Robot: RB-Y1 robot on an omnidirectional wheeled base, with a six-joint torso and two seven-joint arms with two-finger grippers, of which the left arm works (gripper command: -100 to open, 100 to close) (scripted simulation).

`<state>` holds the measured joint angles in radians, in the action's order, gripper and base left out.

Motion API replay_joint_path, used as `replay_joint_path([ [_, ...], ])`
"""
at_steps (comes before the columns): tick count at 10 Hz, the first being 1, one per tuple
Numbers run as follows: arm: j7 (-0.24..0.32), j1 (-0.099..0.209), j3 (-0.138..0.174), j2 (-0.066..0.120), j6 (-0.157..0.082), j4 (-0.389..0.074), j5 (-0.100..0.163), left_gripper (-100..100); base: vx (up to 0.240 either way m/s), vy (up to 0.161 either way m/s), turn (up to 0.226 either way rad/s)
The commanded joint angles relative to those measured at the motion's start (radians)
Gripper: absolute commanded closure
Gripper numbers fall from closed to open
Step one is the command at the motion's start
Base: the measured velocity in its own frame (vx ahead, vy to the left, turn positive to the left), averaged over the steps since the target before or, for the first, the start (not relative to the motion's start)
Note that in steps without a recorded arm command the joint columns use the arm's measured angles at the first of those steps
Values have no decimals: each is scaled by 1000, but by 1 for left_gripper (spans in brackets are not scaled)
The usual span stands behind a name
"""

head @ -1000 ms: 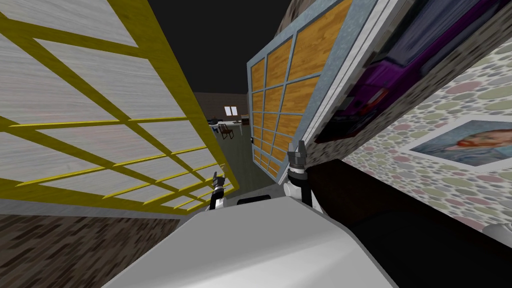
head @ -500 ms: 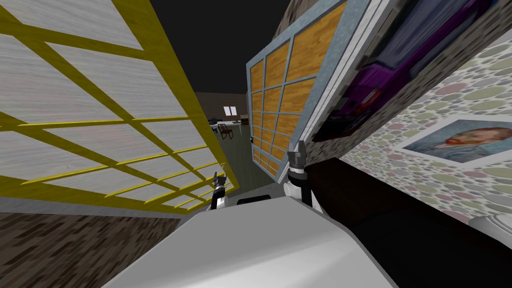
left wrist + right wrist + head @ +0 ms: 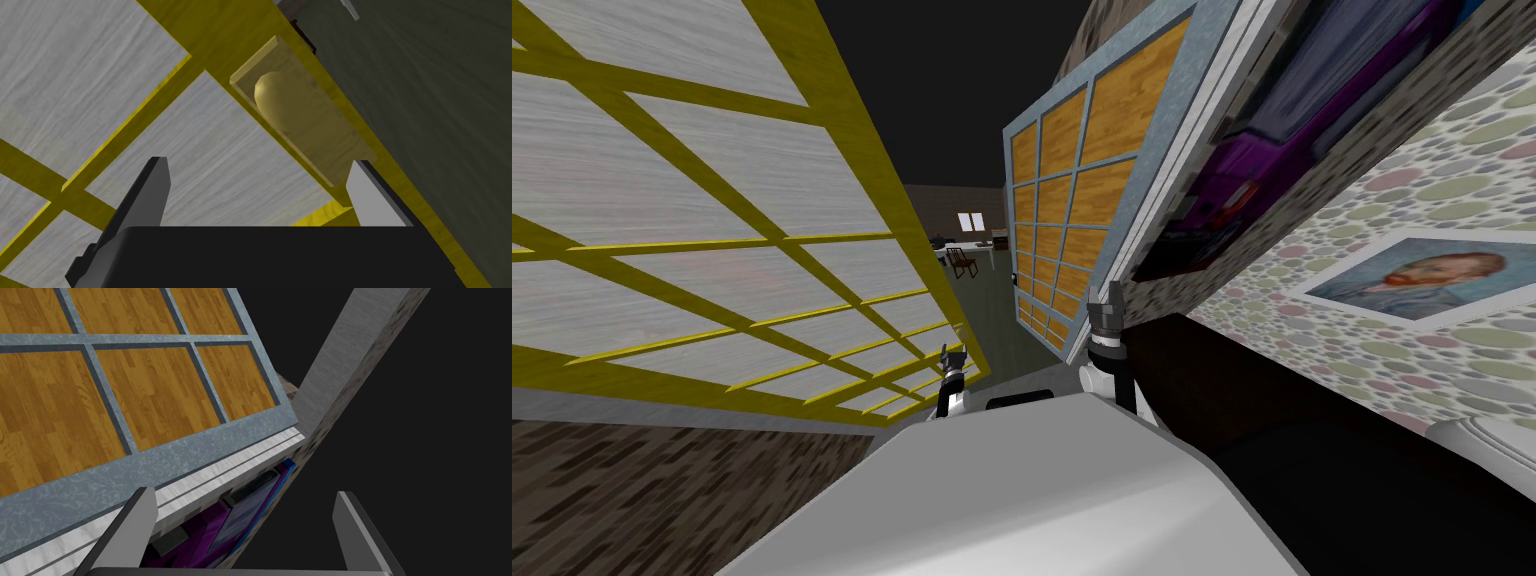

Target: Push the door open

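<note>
Yellow-framed door (image 3: pixel 662 170) with grey panels stands partly open on your left, an orange-panelled door (image 3: pixel 1057 200) on your right. Over the last second the whole head view slid slightly, so your base moved, not the doors, and the pushing looks unfinished. Your left gripper (image 3: pixel 258 162), fingers spread and empty, sits just short of the yellow-framed door's pale knob (image 3: pixel 272 97); your right gripper (image 3: pixel 243 492) is likewise spread and empty

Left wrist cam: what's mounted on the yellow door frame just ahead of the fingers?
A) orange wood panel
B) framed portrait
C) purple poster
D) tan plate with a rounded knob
D: just ahead of the open left gripper, a tan plate with a rounded knob sits on the yellow door frame.
</note>
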<state>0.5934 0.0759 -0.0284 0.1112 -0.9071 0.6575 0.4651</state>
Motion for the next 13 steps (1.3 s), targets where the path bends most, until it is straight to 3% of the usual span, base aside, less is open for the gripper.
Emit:
replay_joint_path([
  [1, 50, 5, -4, -5, 3, -1, 13, -100, -42, 5, -18],
  [13, 338, 35, -27, -33, 10, -19, 85, -100, -35, 6, -18],
])
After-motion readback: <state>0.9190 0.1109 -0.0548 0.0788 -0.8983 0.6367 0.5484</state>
